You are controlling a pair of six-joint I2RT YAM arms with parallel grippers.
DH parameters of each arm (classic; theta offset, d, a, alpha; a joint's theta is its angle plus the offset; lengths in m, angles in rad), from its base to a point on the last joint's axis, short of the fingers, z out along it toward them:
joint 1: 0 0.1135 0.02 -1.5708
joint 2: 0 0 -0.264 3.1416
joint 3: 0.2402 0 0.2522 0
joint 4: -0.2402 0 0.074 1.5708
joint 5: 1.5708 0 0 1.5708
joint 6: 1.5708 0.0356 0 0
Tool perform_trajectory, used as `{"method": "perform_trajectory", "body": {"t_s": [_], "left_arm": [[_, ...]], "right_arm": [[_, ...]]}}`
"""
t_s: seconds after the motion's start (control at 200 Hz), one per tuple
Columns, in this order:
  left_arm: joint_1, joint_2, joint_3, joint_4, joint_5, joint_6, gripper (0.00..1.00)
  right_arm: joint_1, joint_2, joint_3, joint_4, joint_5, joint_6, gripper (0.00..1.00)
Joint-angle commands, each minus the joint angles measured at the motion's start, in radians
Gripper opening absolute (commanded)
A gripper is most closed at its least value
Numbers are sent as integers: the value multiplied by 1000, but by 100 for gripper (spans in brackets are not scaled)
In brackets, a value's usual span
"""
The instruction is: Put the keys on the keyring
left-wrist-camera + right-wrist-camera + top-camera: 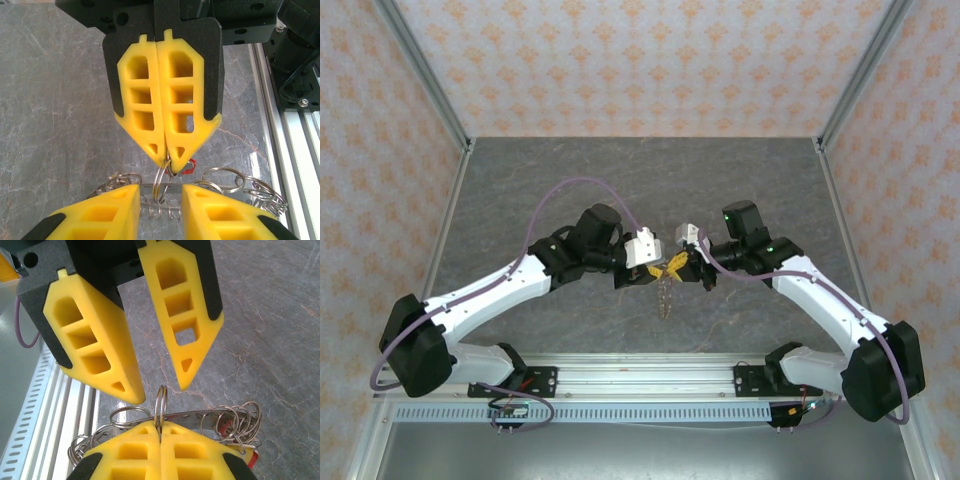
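Observation:
The keyring is a flat silver metal band seen edge-on, carrying several small split rings. Red key heads show among the rings at its right end, and one red head shows behind the right gripper's tips. My right gripper is shut on one upright small split ring that sits on the band. My left gripper faces it, open, its fingers either side of that split ring without touching it. From above, both grippers meet tip to tip above mid-table, and the ring bunch hangs below them.
The grey stone-patterned table top lies under the grippers. An aluminium rail with the arm bases runs along the near edge. Patterned walls close the back and both sides.

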Motion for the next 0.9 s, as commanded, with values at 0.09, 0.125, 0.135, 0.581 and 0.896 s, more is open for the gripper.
{"method": "perform_trajectory", "body": {"t_s": [0.09, 0.125, 0.135, 0.581, 0.896], "left_arm": [[-17, 36, 47, -54, -31, 36, 28], [-17, 38, 46, -52, -30, 36, 28], [-17, 38, 47, -52, -30, 37, 28], [-22, 26, 33, -31, -46, 33, 0], [9, -26, -71, 208, 69, -95, 0]], "right_arm": [[-4, -10, 41, 3, -54, -39, 0], [-5, -10, 41, 1, -56, -39, 0], [-4, -10, 42, 1, -56, -39, 0], [-4, -13, 29, 5, -19, -42, 0], [-6, -9, -23, 74, -26, 3, 10]]}}
